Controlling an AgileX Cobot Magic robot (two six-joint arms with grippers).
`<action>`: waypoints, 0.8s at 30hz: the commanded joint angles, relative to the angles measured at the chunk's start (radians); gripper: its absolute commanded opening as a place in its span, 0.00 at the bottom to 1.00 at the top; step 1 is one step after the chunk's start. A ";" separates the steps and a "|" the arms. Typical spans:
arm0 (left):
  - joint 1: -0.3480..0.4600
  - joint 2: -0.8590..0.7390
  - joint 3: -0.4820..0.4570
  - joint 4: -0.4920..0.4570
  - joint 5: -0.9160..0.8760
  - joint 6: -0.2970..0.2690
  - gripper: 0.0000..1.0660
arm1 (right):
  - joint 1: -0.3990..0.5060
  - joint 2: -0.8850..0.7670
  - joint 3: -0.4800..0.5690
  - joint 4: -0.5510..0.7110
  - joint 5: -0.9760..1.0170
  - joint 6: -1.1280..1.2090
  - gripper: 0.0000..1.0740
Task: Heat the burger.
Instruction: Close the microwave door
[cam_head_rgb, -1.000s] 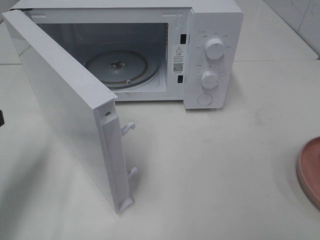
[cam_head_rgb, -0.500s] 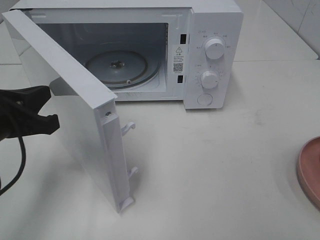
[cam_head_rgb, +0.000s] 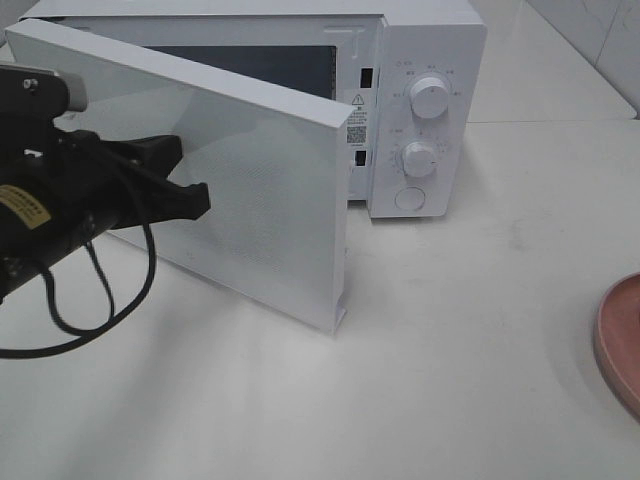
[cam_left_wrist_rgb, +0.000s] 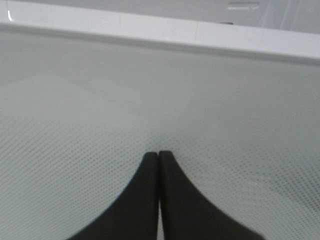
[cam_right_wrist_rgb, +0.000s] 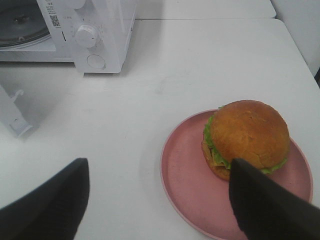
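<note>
Pressing my closed left pincer (cam_left_wrist_rgb: 159, 160) against the microwave door (cam_head_rgb: 250, 200); my right pincer (cam_right_wrist_rgb: 157, 200) hangs spread beside the burger (cam_right_wrist_rgb: 247, 137).

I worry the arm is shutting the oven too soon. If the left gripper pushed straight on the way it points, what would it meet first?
The microwave door. The left gripper, shut, points at the door's dotted panel, tips at or nearly on it. The burger sits outside on the pink plate.

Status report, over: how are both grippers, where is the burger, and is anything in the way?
Left gripper shut, tips against microwave door. Right gripper open, empty. Burger on pink plate, outside. Door half shut, blocks the oven.
</note>
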 joint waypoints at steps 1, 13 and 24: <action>-0.037 0.048 -0.091 -0.062 0.028 0.058 0.00 | -0.006 -0.030 0.002 0.000 -0.007 -0.009 0.70; -0.108 0.203 -0.328 -0.199 0.100 0.147 0.00 | -0.006 -0.030 0.002 0.000 -0.007 -0.009 0.70; -0.121 0.327 -0.543 -0.341 0.201 0.272 0.00 | -0.006 -0.030 0.002 0.000 -0.007 -0.009 0.70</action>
